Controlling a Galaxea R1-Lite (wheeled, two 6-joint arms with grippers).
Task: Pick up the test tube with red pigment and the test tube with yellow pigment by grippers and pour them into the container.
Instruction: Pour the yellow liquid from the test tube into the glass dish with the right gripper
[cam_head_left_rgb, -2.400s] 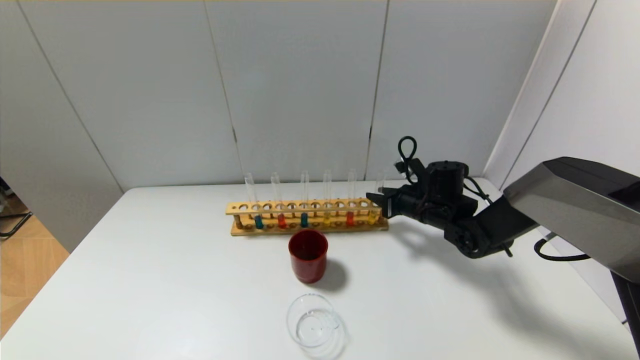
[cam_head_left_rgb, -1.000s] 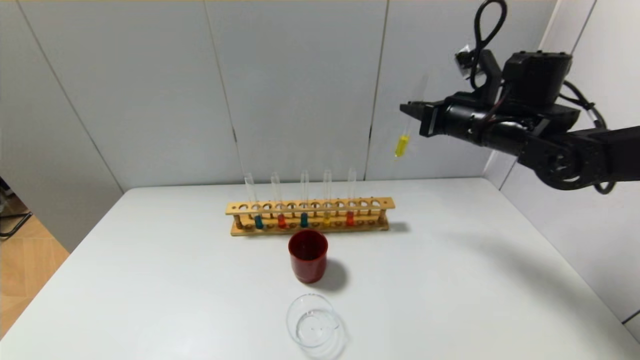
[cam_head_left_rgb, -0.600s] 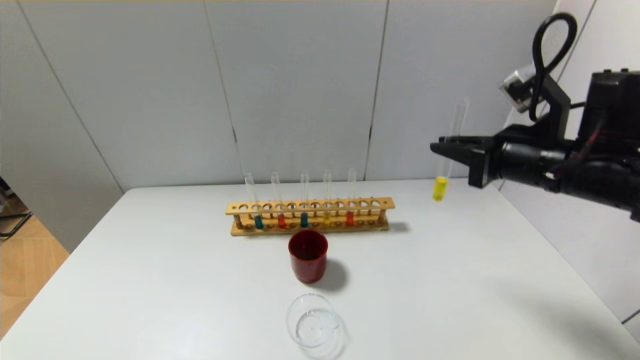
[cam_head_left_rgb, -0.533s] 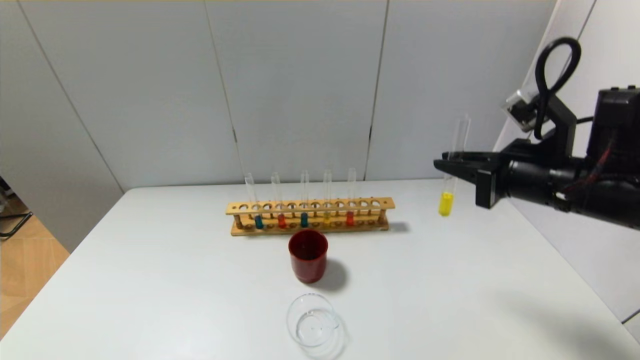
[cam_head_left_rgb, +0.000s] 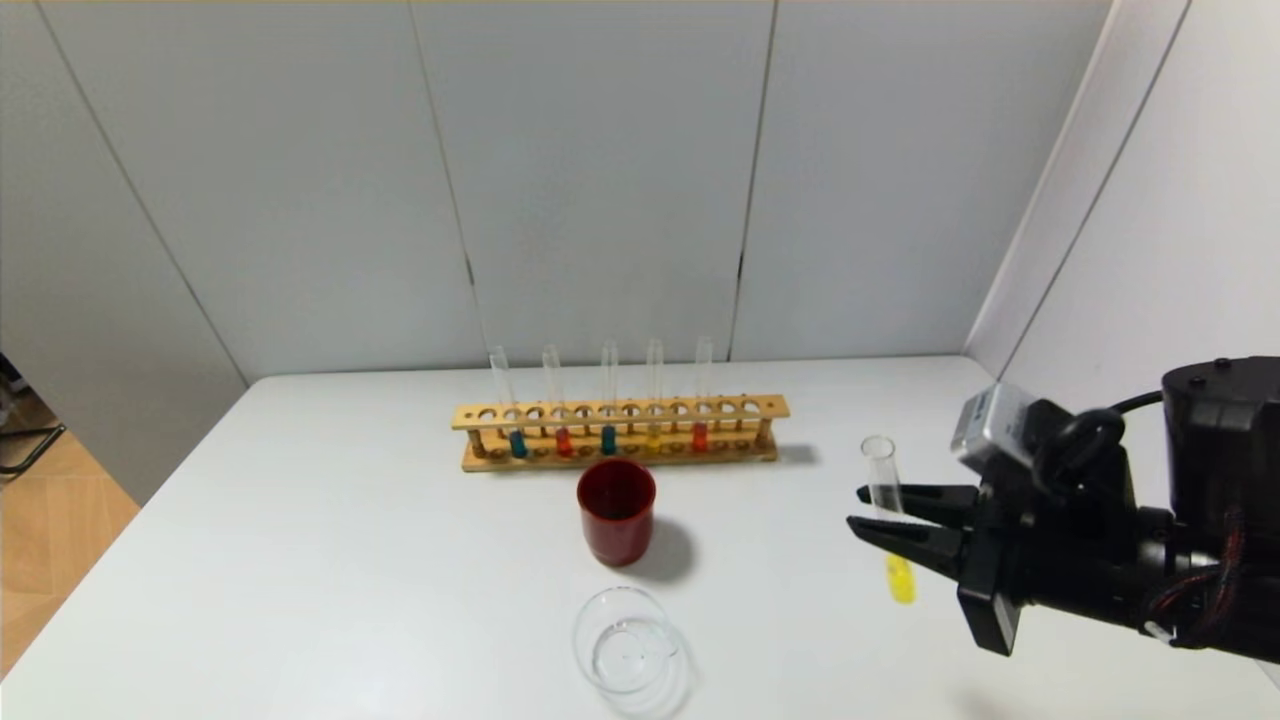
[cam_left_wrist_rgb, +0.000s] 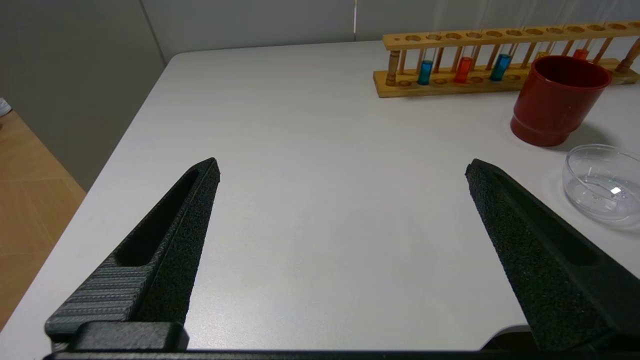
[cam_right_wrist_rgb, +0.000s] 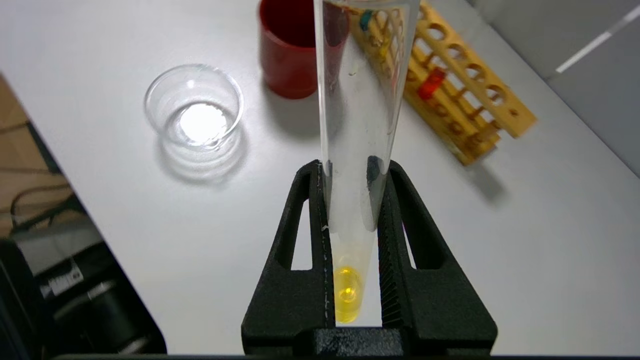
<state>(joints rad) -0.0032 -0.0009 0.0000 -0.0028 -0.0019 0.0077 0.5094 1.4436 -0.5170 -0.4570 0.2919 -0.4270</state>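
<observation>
Mid-transport on the white surface (cam_head_left_rgb: 330, 560): right end effector (cam_head_left_rgb: 880, 518) clamped on the test tube with yellow pigment (cam_head_left_rgb: 889, 515), upright, well right of the wooden rack (cam_head_left_rgb: 615, 432) and the clear glass container (cam_head_left_rgb: 626, 654). Left end effector (cam_left_wrist_rgb: 340, 210) parked, spread wide, empty. Next: carry left over the container, mouth above the rim, then tip; red-pigment tube (cam_head_left_rgb: 701, 392) waiting in the rack.

Black right gripper (cam_head_left_rgb: 880, 515) is clamped on a clear glass test tube with yellow pigment (cam_head_left_rgb: 890, 520), its liquid bright yellow below the jaws. Left of the claw stand a dark red cup (cam_head_left_rgb: 616, 511) and a colourless glass container (cam_head_left_rgb: 626, 641); beyond, a tan wooden rack (cam_head_left_rgb: 615, 432) shows teal, red-orange and yellow liquids on the white table (cam_head_left_rgb: 350, 560)
</observation>
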